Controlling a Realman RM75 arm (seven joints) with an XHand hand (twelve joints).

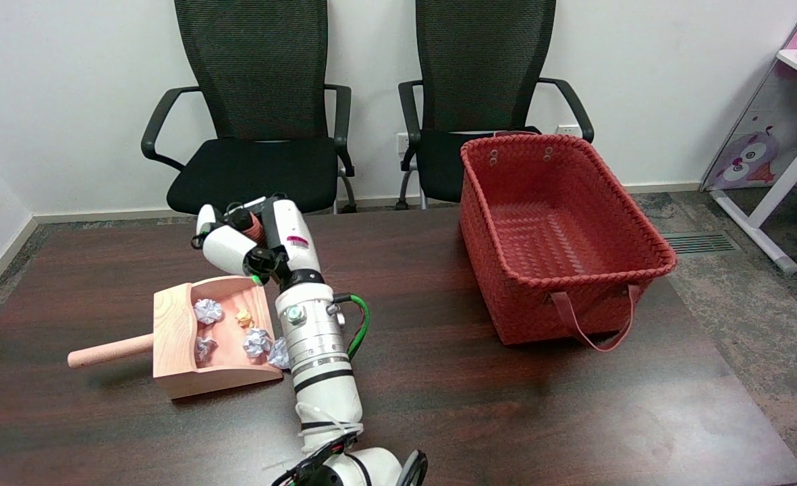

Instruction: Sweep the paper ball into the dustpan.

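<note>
The wooden dustpan (172, 337) lies left of centre on the dark table, its round handle (109, 352) pointing left and its mouth facing right. Inside it lie several crumpled paper balls: white ones (208, 310) (256, 341) and a small orange one (244, 317). One more white paper ball (279, 353) sits at the mouth's near corner, partly hidden by my forearm. My right hand (246, 244) hovers over the pan's far right corner. Its fingers hold a reddish-brown ribbed handle (255, 228); the rest of that tool is hidden.
A large red woven basket (614, 270) with a strap stands at the right of the table. Two black office chairs (256, 155) stand beyond the far edge. My forearm (317, 351) runs along the pan's mouth.
</note>
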